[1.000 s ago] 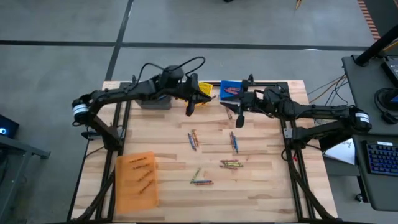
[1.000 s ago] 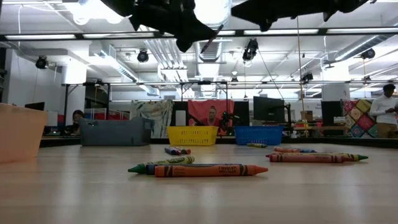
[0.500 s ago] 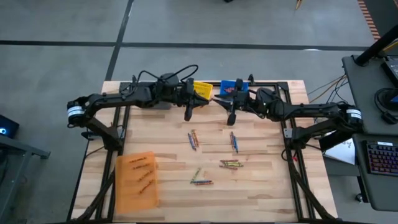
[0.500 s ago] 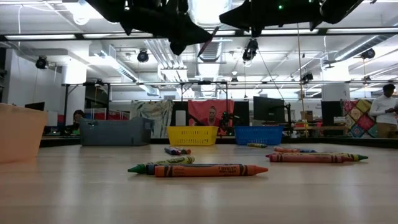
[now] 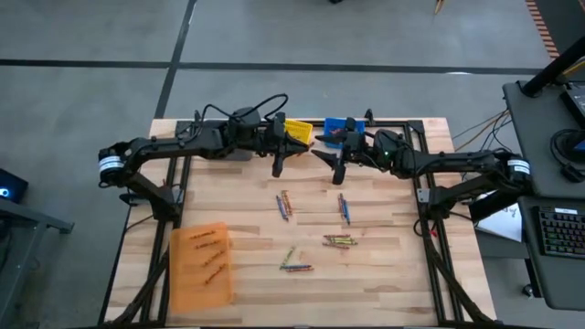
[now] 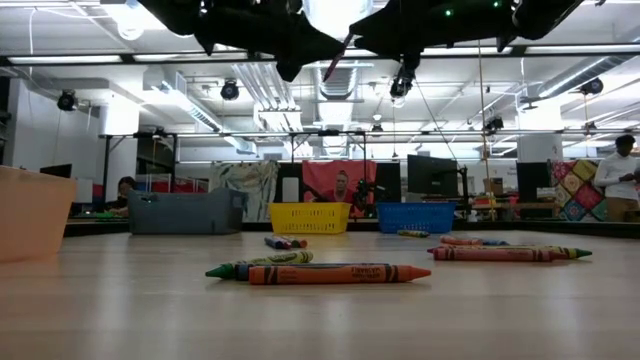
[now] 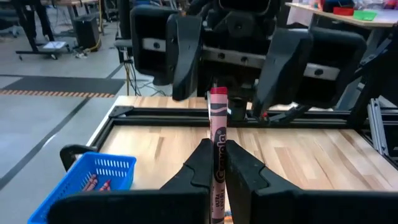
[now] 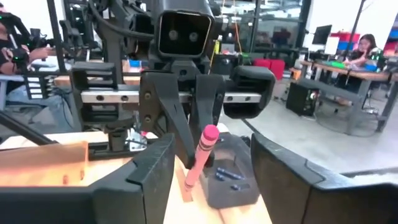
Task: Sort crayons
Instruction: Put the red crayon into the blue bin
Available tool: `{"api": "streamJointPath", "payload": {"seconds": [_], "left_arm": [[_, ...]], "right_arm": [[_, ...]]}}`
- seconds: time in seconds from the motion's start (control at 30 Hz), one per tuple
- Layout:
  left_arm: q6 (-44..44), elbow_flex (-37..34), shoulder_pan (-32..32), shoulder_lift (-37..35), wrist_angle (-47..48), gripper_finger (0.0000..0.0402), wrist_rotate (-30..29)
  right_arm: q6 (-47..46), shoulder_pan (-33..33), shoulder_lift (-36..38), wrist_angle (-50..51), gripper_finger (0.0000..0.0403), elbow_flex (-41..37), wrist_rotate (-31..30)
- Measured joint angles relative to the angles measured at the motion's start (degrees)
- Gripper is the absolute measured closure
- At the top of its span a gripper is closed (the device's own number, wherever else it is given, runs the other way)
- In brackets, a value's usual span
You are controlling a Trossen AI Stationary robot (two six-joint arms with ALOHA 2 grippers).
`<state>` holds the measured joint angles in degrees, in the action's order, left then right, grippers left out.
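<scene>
**Ana:** High view first: what is the largest thing?

**Ben:** The light wooden plank table (image 5: 384, 274). At its far edge stand a grey plastic bin (image 6: 185, 212), a yellow plastic basket (image 5: 298, 129) and a blue plastic basket (image 5: 340, 127). A flat orange plastic bin (image 5: 201, 265) lies at the near left corner.

**Ana:** And the arms?

**Ben:** Both are raised over the far middle of the table, facing each other. The left end effector (image 7: 214, 163) is closed on a pink-red wax crayon (image 7: 217, 140), which stands upright between its fingers. The right end effector (image 8: 211, 165) is partly open, one finger on each side of this crayon's tip, not gripping it.

**Ana:** Where are the other crayons?

**Ben:** Loose crayons (image 5: 340, 240) lie in small groups on the middle of the table. Some orange ones are in the orange bin, and a few lie in the blue basket.
</scene>
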<state>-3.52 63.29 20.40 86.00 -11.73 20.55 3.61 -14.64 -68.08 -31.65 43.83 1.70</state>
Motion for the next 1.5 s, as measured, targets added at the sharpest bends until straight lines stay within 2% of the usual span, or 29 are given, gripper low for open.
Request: {"api": "streamJointPath", "payload": {"seconds": [0.47,0.6,0.77,0.93,1.07,1.3,1.4,1.5], "left_arm": [[0.9,0.0,-0.8,1.4,-2.8,0.0401,-0.5],[0.9,0.0,-0.9,1.4,-2.8,0.0401,-0.5],[0.7,0.0,-0.9,1.4,-2.8,0.0401,-0.5],[1.0,0.0,-0.8,1.4,-2.8,0.0399,-0.5],[1.2,0.0,-0.8,1.4,-2.8,0.0371,-0.5],[1.0,0.0,1.0,0.3,-0.9,0.0293,-0.5],[0.9,0.0,3.0,-1.1,1.7,0.0273,-0.5],[0.9,0.0,5.2,-3.2,5.1,0.0263,-0.6]], "right_arm": [[1.5,0.0,-3.3,-5.3,0.025,0.0,1.3],[2.2,0.0,-3.0,-5.3,0.0288,0.0,1.3],[2.3,0.0,-2.9,-5.4,0.0372,0.0,1.4],[2.0,0.0,-2.9,-5.3,0.0386,0.0,1.3],[2.0,0.0,-2.9,-5.3,0.0387,0.0,1.3],[2.0,-1.3,-1.7,-3.7,0.0389,0.2,-0.4],[1.9,-2.9,-1.4,3.2,0.0389,2.7,-2.5],[2.0,-5.1,-1.7,15.1,0.039,7.1,-7.8]]}}
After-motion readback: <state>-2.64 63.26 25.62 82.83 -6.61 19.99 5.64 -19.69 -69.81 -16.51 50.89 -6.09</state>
